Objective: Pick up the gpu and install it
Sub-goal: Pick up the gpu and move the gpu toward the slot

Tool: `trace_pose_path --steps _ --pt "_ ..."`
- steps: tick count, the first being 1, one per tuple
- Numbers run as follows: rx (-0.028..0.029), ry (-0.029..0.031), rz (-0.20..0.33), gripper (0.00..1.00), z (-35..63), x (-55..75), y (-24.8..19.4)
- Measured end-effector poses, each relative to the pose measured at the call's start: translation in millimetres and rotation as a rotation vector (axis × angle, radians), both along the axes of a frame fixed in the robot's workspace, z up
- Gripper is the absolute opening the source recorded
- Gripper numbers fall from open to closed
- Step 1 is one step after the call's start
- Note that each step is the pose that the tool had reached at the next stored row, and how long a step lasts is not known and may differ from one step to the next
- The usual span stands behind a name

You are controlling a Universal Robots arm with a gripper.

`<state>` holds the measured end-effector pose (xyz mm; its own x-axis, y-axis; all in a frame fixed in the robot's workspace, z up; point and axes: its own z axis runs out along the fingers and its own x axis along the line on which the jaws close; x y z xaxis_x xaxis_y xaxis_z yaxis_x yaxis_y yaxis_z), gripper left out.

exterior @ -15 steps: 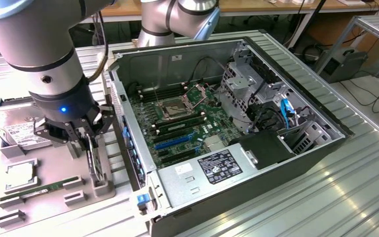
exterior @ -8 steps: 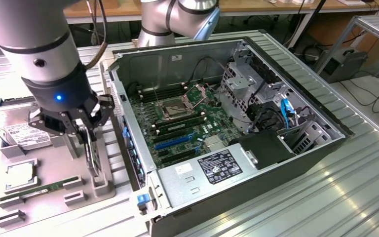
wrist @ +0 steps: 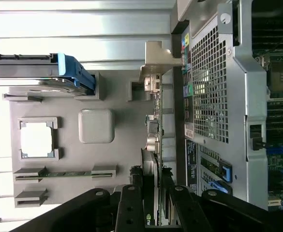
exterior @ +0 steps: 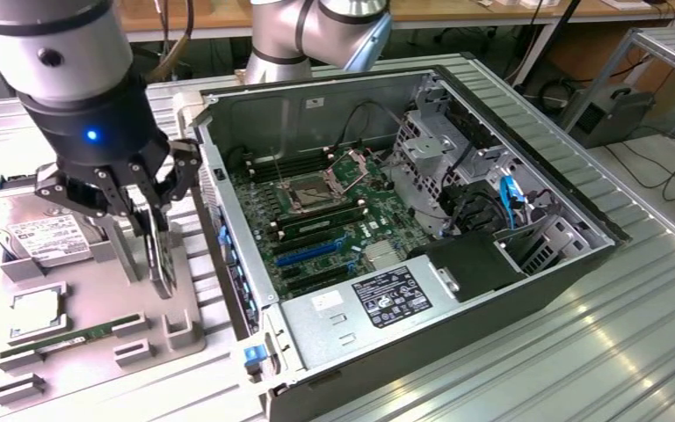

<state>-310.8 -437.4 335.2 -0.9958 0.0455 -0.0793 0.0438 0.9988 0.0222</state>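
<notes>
The gpu [exterior: 157, 264] is a thin dark card held on edge in my gripper above the grey fixture plate [exterior: 91, 290], just beside the open computer case [exterior: 467, 255]. My gripper [exterior: 148, 230] reaches down over it, its two fingers closed against the card's faces. In the wrist view the gpu [wrist: 152, 145] runs edge-on from between the black fingers [wrist: 131, 203] toward its silvery bracket [wrist: 156, 60]. Its lower edge hangs above the plate. The motherboard [exterior: 314, 220] with a blue slot [exterior: 302, 253] lies inside the case.
On the fixture plate [wrist: 117, 159] lie a silver hard drive [exterior: 39, 230], a processor chip [exterior: 35, 312] and a green memory stick [exterior: 62, 343]. The case's rear wall [wrist: 214, 96] stands close beside the gpu. A second robot arm [exterior: 314, 35] stands behind the case.
</notes>
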Motion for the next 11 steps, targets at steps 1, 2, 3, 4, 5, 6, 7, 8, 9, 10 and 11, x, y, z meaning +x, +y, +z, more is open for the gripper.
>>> trace_pose_path --steps 1,2,3,4,5,6,7,8,9,10,11 --pt "0.0000 0.0001 0.000 0.26 4.2 0.3 0.0" --pt "0.0001 0.0000 0.000 0.26 9.1 0.8 0.0" --pt "0.0000 0.0001 0.000 0.26 13.4 1.3 0.0" --pt "0.0000 0.0001 0.000 0.26 18.0 1.9 0.0" --pt "0.0001 0.0000 0.000 0.26 22.8 2.5 0.0" --pt "0.0000 0.0002 0.000 0.26 27.3 3.0 0.0" --pt "0.0000 0.0002 0.000 0.26 32.1 3.8 0.0" --pt "0.0001 0.0002 0.000 0.26 36.2 4.5 0.0" --pt "0.0000 0.0005 0.000 0.26 42.3 5.6 0.0" --pt "0.0000 0.0008 0.000 0.26 46.6 6.5 0.0" --pt "-0.0001 0.0014 0.000 0.26 52.3 7.8 -0.1"
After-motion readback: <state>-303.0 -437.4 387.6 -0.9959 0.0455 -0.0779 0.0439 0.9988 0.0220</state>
